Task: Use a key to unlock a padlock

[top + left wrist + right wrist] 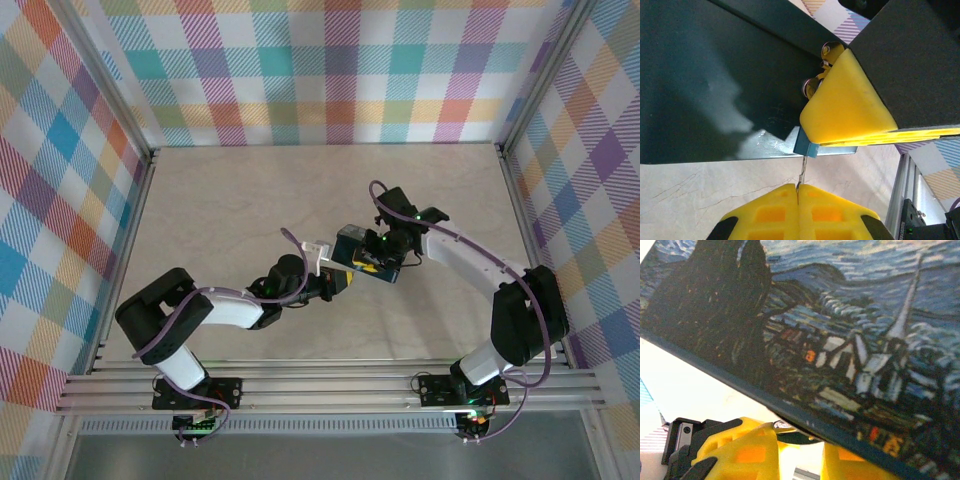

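Currently, in the top view, both arms converge over the middle of the worktop (250,190): the left arm reaches in from 7 o'clock, the right arm from 4 o'clock. The tin (362,250) sits between the two claws.

Left claw (798,187): the yellow fingers are pressed together and pinch the key (801,172). The key is a thin grey blade standing out of the fingertip seam toward 12 o'clock. Its tip meets the underside of the padlock (806,146). Whether the blade is seated in the keyway cannot be told.

Padlock: the small blue body is at the lower edge of the tin, directly at 12 o'clock of the key. It projects from under the tip of the right arm's yellow finger (845,100).

Right claw (799,445): the fingers stand close together, with only a narrow gap, and pinch the padlock at the tin's edge. In the right wrist view the painted face of the tin runs above the fingertips, tilted down toward 4 o'clock.

Two small rounded brass-coloured parts (811,87) lie beside the yellow finger, at 12 o'clock of the padlock body. Their identity cannot be told.
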